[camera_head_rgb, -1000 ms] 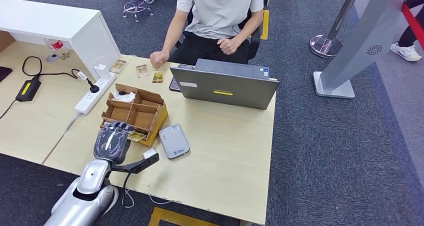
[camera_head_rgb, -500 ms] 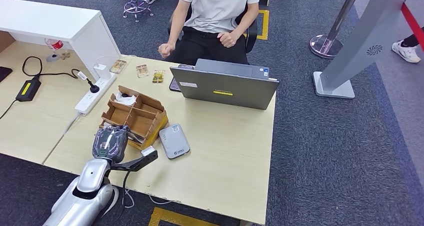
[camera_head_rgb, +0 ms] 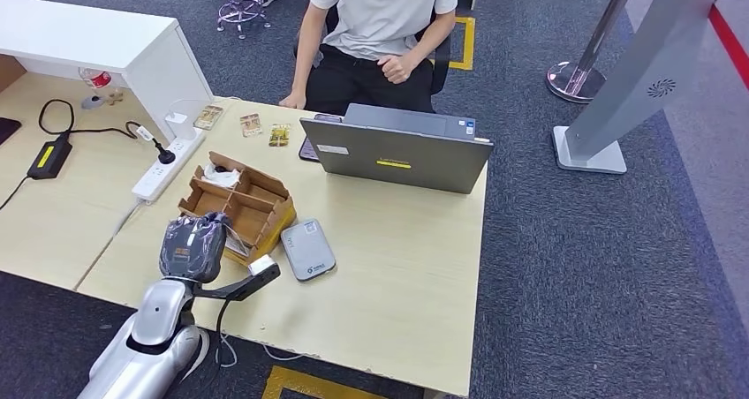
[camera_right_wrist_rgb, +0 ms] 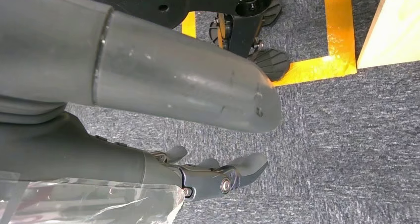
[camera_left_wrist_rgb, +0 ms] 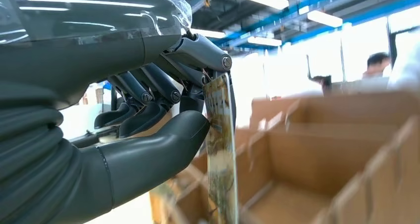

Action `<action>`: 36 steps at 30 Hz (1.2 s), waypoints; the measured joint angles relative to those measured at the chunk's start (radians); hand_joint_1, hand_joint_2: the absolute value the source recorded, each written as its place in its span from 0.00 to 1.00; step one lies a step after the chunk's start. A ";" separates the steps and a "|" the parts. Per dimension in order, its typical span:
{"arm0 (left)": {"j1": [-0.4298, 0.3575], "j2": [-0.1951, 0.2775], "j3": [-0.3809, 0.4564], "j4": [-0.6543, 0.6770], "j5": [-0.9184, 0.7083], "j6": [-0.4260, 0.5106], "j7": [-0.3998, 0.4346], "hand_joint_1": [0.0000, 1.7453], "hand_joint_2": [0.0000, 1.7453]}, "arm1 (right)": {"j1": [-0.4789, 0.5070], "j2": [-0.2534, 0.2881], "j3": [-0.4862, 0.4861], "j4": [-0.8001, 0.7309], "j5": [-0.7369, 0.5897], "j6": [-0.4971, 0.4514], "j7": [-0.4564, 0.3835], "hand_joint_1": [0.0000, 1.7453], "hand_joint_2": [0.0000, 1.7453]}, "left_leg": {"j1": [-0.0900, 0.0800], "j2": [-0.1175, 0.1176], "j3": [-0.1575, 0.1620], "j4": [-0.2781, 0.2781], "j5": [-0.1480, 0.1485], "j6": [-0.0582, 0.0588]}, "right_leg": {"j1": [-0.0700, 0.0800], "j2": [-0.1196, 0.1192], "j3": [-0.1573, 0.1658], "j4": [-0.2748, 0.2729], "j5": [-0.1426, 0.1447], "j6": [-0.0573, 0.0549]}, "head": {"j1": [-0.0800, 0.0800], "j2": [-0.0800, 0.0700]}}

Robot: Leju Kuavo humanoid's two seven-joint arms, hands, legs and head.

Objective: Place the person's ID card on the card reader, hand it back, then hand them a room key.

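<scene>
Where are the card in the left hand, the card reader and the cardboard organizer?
card (camera_left_wrist_rgb: 221,149), left wrist view, middle of its printed face
card reader (camera_head_rgb: 307,249), head view, centre of its grey top
cardboard organizer (camera_head_rgb: 281,212), head view, outer right wall

The table (camera_head_rgb: 389,267) at lower centre has a pale, matt wood-look top. On it, left of centre, the box (camera_head_rgb: 238,207) is plain brown cardboard, rough at its cut edges. Beside it the card reader (camera_head_rgb: 307,249) looks like smooth grey plastic with a slight sheen. The laptop (camera_head_rgb: 397,156) at upper centre has a matt grey lid. The left hand (camera_left_wrist_rgb: 148,110) is dark, smooth, glossy plastic under clear crinkled film, pinching a glossy printed card (camera_left_wrist_rgb: 222,154). The floor (camera_right_wrist_rgb: 337,135) is rough grey carpet with shiny yellow tape.
</scene>
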 joint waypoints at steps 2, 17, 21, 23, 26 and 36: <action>0.003 -0.003 0.000 -0.055 0.007 0.009 -0.011 1.00 1.00 | 0.000 0.000 0.000 0.000 0.000 0.001 -0.003 0.00 0.00 | 0.000 0.000 0.000 0.000 0.000 0.000 | 0.000 0.000 0.000 0.000 0.000 0.000 | 0.000 0.000; -0.169 -0.017 -0.007 -0.229 0.000 0.074 -0.049 1.00 1.00 | -0.005 0.000 0.004 -0.002 0.039 0.004 -0.006 0.00 0.00 | 0.000 -0.002 0.000 0.001 0.001 0.000 | 0.000 -0.002 0.000 0.000 0.001 0.000 | 0.000 0.000; -0.345 -0.023 -0.011 -0.102 -0.113 0.151 -0.006 1.00 1.00 | -0.014 0.000 0.016 -0.002 0.066 0.009 0.004 0.00 0.00 | 0.000 -0.002 0.000 0.001 0.003 0.000 | 0.000 -0.002 0.000 0.000 0.003 0.001 | 0.001 0.000; -0.457 -0.025 -0.017 0.020 -0.170 0.182 0.019 1.00 1.00 | -0.023 0.000 0.026 -0.002 0.076 0.013 0.014 0.00 0.00 | 0.000 -0.002 0.000 0.001 0.005 0.000 | 0.000 -0.002 0.000 0.000 0.004 0.001 | 0.002 0.000; -0.605 -0.028 -0.027 0.203 -0.192 0.213 0.045 1.00 1.00 | -0.034 0.000 0.036 0.000 0.081 0.014 0.026 0.00 0.00 | 0.000 0.000 0.000 0.001 0.005 0.000 | 0.000 0.000 -0.001 0.000 0.005 0.000 | 0.001 0.000; -0.776 -0.053 -0.050 0.486 -0.194 0.215 0.066 0.00 1.00 | -0.031 0.000 0.047 0.003 0.078 0.006 0.037 0.00 0.00 | 0.000 0.000 -0.001 0.001 0.005 0.000 | 0.000 0.000 -0.001 0.000 0.005 0.000 | 0.001 0.000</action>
